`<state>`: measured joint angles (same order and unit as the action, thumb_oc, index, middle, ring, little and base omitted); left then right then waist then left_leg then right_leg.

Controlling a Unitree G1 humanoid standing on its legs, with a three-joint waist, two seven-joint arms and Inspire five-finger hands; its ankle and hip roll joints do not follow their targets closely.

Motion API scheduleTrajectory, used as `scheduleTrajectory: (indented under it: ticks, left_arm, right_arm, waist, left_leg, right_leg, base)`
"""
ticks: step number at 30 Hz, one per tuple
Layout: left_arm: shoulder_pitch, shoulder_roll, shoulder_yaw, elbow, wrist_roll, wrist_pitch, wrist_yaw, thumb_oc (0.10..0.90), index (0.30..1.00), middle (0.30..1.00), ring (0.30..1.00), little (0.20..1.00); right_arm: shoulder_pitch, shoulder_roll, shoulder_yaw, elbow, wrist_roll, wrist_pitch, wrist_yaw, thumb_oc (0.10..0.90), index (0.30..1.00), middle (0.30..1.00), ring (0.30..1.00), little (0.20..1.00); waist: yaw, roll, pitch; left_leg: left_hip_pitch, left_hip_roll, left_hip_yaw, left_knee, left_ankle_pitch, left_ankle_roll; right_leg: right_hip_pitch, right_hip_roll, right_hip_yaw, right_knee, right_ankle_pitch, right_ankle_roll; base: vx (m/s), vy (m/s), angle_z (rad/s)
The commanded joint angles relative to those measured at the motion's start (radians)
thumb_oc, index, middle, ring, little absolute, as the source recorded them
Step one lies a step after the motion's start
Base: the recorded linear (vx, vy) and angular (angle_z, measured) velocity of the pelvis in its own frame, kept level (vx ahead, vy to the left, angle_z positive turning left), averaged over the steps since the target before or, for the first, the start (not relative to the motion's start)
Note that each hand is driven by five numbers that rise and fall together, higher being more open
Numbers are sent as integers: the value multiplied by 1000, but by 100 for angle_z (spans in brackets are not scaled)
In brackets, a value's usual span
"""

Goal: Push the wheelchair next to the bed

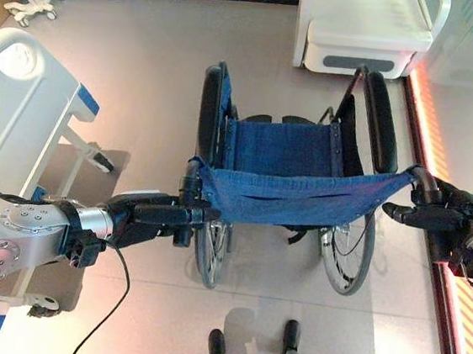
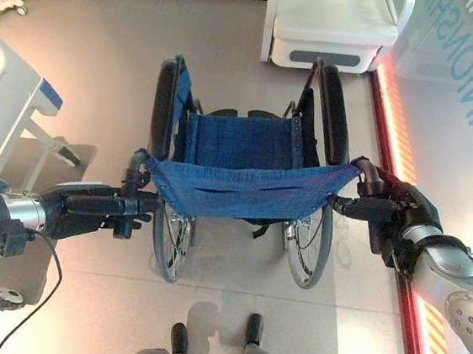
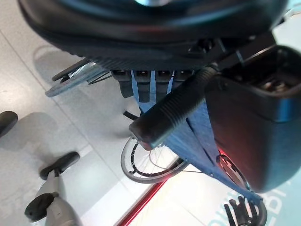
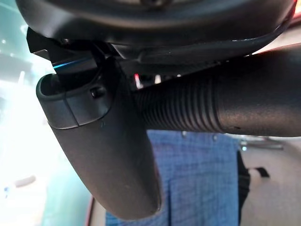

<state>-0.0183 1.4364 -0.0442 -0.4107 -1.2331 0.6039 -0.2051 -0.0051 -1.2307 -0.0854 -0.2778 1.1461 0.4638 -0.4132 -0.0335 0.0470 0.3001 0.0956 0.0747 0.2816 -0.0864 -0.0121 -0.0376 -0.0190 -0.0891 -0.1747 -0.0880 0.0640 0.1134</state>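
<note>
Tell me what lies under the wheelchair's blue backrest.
Under the backrest show the blue seat, two big wheels and grey floor. The cloth hides the seat's rear edge and the frame behind it. The left hand and right hand are at the push handles beside it.

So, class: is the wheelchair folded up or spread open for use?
Spread open. The wheelchair has its blue seat stretched flat between the frames, and its wheels stand well apart.

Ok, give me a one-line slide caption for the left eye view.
Both hands, left hand and right hand, are open at the push handles of the blue-seated wheelchair, with the bed to the robot's left.
</note>
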Motion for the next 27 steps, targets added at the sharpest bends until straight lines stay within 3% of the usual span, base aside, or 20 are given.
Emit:
scheduleTrajectory:
  ticks: [1,2,3,5,7,11,19,27]
  left_arm:
    - [-79,5,14,14,-67,-42,-13,800,900,900,900,900]
    - [-84,4,9,15,-72,-46,-6,800,900,900,900,900]
    - [-104,-1,-6,21,-92,-62,25,800,900,900,900,900]
    - [-131,-8,-25,28,-105,-82,55,800,900,900,900,900]
    - [-161,-26,-41,40,-129,-99,93,400,300,300,300,300]
    - [-201,-59,-59,50,-153,-140,158,400,300,300,300,300]
    - [-185,-99,-3,47,-168,-213,218,400,300,300,300,300]
    - [-162,-129,33,27,-161,-237,261,400,300,300,300,300]
  right_arm:
    - [-46,-61,50,8,2,-46,-41,549,524,524,524,524]
    - [-50,-62,53,9,3,-45,-41,549,524,524,524,524]
    - [-68,-59,69,14,-1,-43,-40,400,300,300,300,300]
    - [-86,-52,90,25,-13,-44,-34,400,300,300,300,300]
    - [-105,-39,107,35,-27,-41,-29,400,300,300,300,300]
    - [-141,-19,138,50,-48,-42,-27,400,300,300,300,300]
    - [-140,-8,120,45,-54,-31,2,400,300,300,300,300]
    - [-139,6,118,24,-64,-35,10,400,300,300,300,300]
  waist:
    - [-28,-6,-10]
    - [-28,-6,-10]
    - [-28,-6,-9]
    - [-29,-7,-7]
    - [-28,-8,-6]
    - [-29,-9,2]
    - [-22,-17,7]
    - [-17,-22,9]
  left_leg:
    - [-55,2,15,-1,64,-21]
    - [-55,2,15,-1,65,-21]
    - [-55,1,15,-1,65,-21]
    - [-54,0,15,-1,65,-21]
    - [-53,-1,13,-1,64,-20]
    - [-54,-1,10,-1,66,-20]
    - [-58,-1,4,3,67,-19]
    - [-65,1,-3,7,69,-20]
  right_leg:
    - [37,-5,-44,3,3,14]
    - [37,-5,-44,3,3,14]
    - [36,-5,-43,4,4,14]
    - [37,-5,-44,4,3,14]
    - [37,-4,-44,6,2,12]
    - [32,-4,-45,11,2,7]
    - [30,-3,-47,15,1,2]
    - [22,2,-54,28,-6,-5]
  base:
    - [0,0,0]
    - [0,0,0]
    - [0,0,0]
    - [0,0,0]
    - [0,0,0]
    - [0,0,0]
    - [0,0,0]
    - [-12,-28,0]
